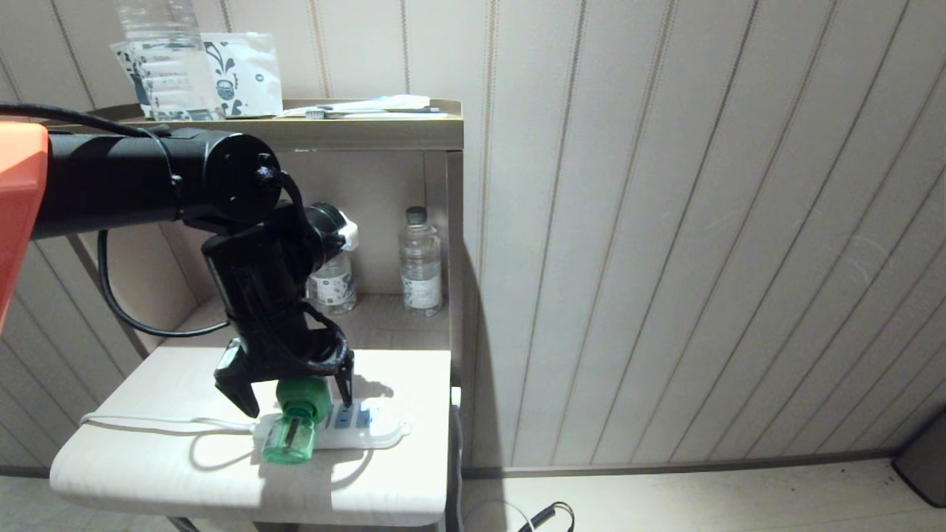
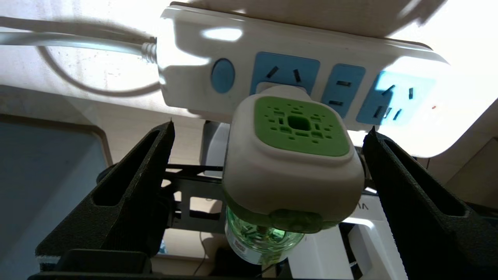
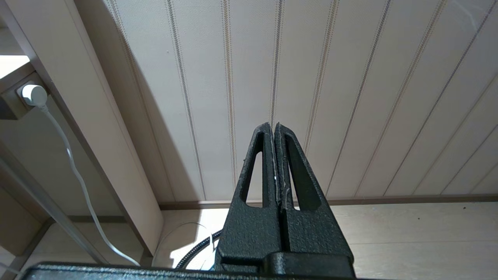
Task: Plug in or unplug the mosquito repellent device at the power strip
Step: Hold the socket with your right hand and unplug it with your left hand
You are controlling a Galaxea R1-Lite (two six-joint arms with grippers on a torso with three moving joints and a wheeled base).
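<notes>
Item: mosquito repellent device, seated in the power strip, flanked by your left gripper.

Your left gripper hangs over the strip with its jaws spread as wide as they go; each black finger stands clear of the white cap, one to either side, nothing gripped. Between them sits the device: white cap with green vented square facing the wrist camera, green bottle projecting beneath the cap. Its plug end meets the socket next to the round blue switch; two more blue sockets lie further along the strip. The strip's white cord trails off the switch end across the pale bedside shelf. Your right gripper is parked facing the panelled wall, fingers pressed together, empty.
</notes>
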